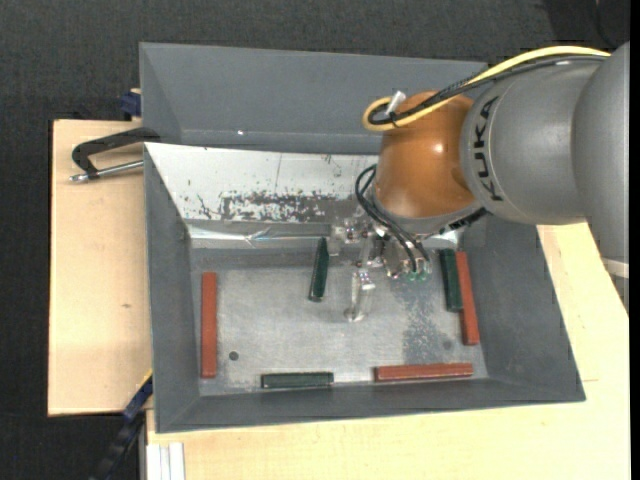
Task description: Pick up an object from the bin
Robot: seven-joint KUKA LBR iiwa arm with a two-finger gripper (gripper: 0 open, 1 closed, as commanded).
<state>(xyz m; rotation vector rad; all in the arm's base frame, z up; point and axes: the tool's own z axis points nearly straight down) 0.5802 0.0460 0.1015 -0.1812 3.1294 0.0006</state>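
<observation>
Jaws: can't tell whether apart or together. From this angle the metal tip of the gripper [357,306] reads as one bright piece, w/ wires and fittings crowding it just above. The gripper points down into the bin [165,288], its tip low over bare grey floor at roughly mid-bin, a bit toward the back wall. Can't tell if the tip touches the floor.

Nearest thing is a dark green bar [319,270], just beside the gripper on the view's left and apart from it, w/ a narrow strip of floor between. It runs nearly front-to-back, slightly tilted, its far end close to the foot of the back wall.

Further out on the view's right, below the wrist, a second dark green bar [451,276] and a red bar [466,313] lie side by side along the right wall. Whether they touch or just miss, can't tell. Along the front wall lie a third dark green bar [297,379] and, to its right, a second red bar [423,372], end to end w/ a gap between. A third red bar [208,325] lies along the left wall, well apart from the gripper. A small dark dot [233,356] sits on the floor near it.

Above the gripper is the wrist's orange cover [425,168], w/ a yellow cable [470,76] looping over it. The grey arm [560,138], marked KUKA, reaches in from the view's right.
</observation>
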